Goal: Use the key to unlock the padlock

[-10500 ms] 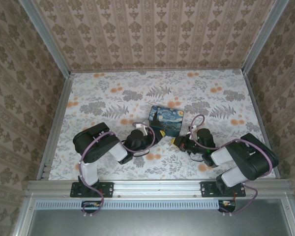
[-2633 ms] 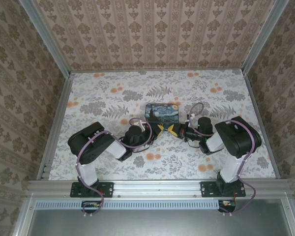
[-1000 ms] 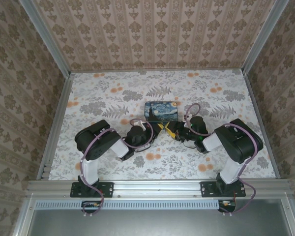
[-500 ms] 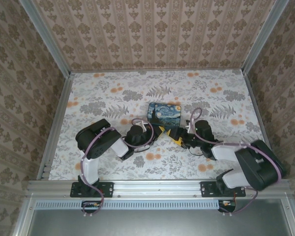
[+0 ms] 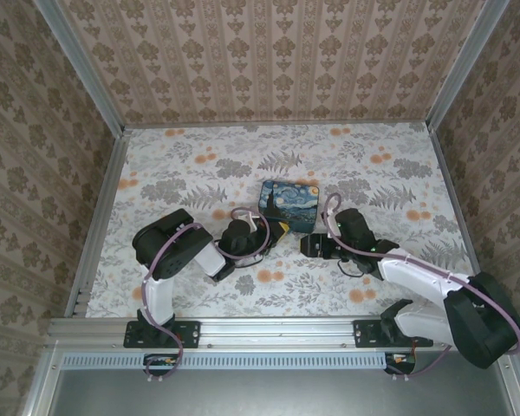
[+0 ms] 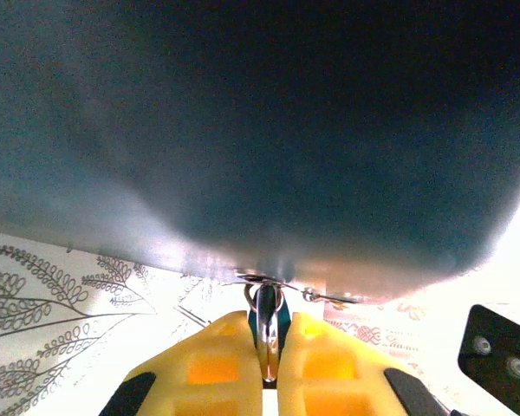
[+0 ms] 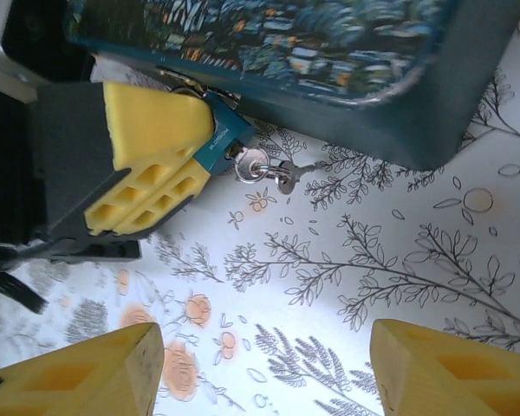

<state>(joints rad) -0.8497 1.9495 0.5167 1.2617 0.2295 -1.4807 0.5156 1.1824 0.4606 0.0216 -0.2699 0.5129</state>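
Hiding most of padlock (image 7: 220, 139), clamped left jaws, key (image 7: 253, 162) protruding

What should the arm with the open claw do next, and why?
Probably ease the right gripper forward onto the key and close on it. The left gripper is shut on the padlock beside the box, steadying it, while the right gripper's jaws stand open with nothing between them, short of the key at the padlock's end.
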